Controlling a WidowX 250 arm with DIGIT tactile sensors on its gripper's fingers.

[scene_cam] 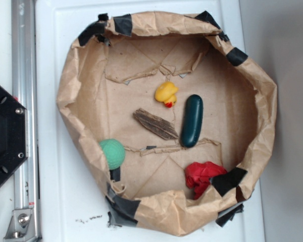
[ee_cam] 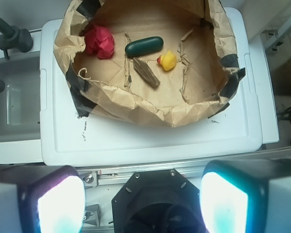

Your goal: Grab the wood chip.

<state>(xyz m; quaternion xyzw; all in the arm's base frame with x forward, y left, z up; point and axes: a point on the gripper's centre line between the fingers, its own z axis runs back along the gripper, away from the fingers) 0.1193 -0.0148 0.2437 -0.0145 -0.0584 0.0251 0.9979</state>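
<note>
Overhead, the exterior view shows a shallow nest of crumpled brown paper, taped at its rim, sitting on a white desk. The wood chip lies flat near the middle of the paper floor, its long axis running diagonally from upper left to lower right in this view. A yellow rubber duck sits just beside its upper end, and a dark green capsule lies close along its right side, near but apart from the chip's lower tip. A green ball rests against the left wall and a red crumpled lump sits low on the right. No end effector appears in this view; only the black robot base shows at the left edge.

From the wrist view, the end effector is spread wide, its two pads glowing at the bottom corners with a broad gap between them and nothing held. The chip lies well ahead, beyond the paper's near wall, roughly centred between the pads or very slightly right of centre. Its long axis is slanted here, so the jaws would likely need to turn to close across its narrow width. The capsule crowds its far end, so the nearer end looks the safer place to approach.
</note>
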